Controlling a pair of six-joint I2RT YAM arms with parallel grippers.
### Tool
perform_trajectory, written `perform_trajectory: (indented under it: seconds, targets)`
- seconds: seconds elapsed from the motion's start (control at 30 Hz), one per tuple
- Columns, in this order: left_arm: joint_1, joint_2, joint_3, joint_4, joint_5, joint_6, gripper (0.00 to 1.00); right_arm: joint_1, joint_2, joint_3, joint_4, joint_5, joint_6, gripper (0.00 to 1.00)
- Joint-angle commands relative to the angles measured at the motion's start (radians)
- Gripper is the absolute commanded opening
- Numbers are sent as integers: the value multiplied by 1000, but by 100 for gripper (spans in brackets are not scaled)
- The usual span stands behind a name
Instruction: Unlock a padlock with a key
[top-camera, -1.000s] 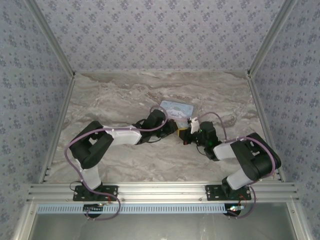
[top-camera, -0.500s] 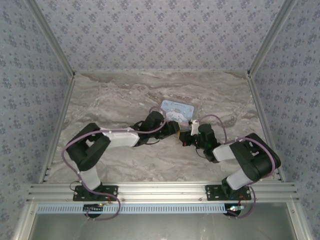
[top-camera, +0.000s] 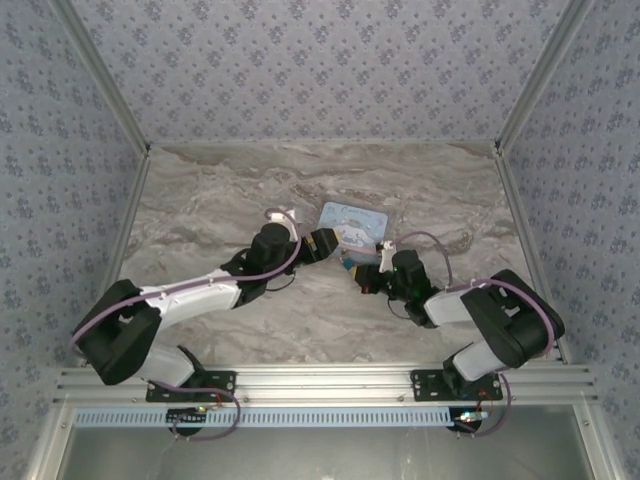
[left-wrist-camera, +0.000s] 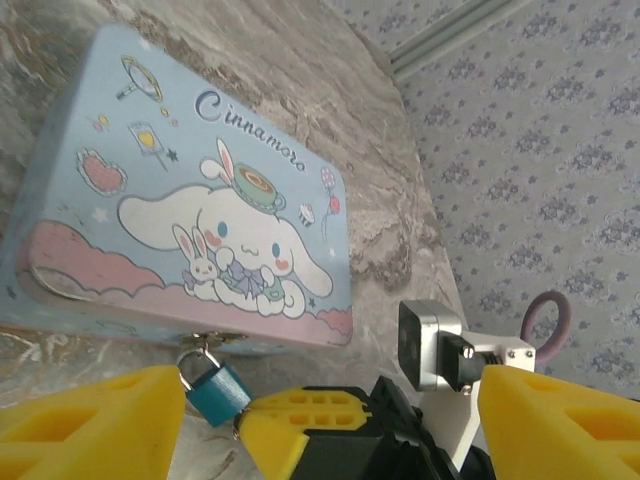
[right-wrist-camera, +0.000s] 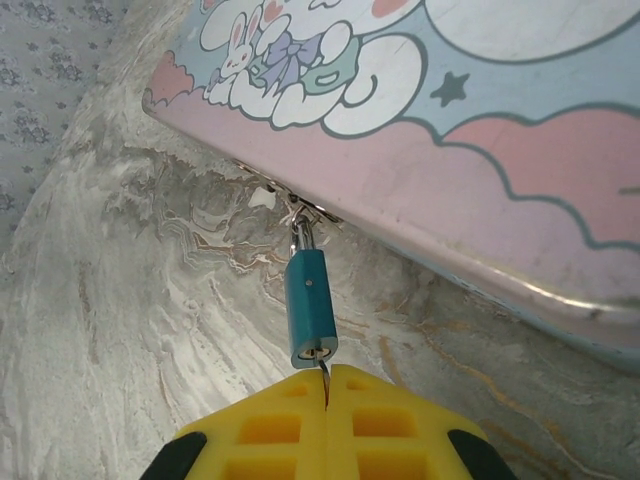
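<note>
Prob. key (right-wrist-camera: 322, 371) in padlock (right-wrist-camera: 309, 305), hung off tin (right-wrist-camera: 480, 160).

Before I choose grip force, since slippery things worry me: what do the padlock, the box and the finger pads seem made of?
Padlock: teal painted or anodised metal, satin sheen, silvery shackle. Box: likely printed tin, glossy, rolled edge. Pads: yellow moulded plastic or rubber, matte, gridded.

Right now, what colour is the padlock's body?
The padlock is teal-blue, clearest in the right wrist view.
</note>
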Motion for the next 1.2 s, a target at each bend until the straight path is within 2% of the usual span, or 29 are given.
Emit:
perform_trajectory:
  seconds: [0.0, 0.17, 0.3, 0.43, 0.7, 1.17]
  targets:
    - [13, -23, -39, -11, -17, -36, 78, 19, -41, 7, -52, 28, 71, 0]
    - [25, 72, -195, 255, 45, -271, 71, 31, -90, 14, -124, 48, 135, 0]
    - [11, 188, -243, 459, 63, -394, 64, 33, -120, 19, -170, 48, 183, 0]
    - [-26, 306, -234, 631, 64, -472, 55, 35, -129, 31, -200, 32, 221, 0]
    - [-114, 522, -207, 879, 0, -609, 46, 37, -127, 29, -209, 30, 245, 0]
    - [-126, 615, -127, 877, 10, -645, 43, 39, -127, 38, -216, 30, 242, 0]
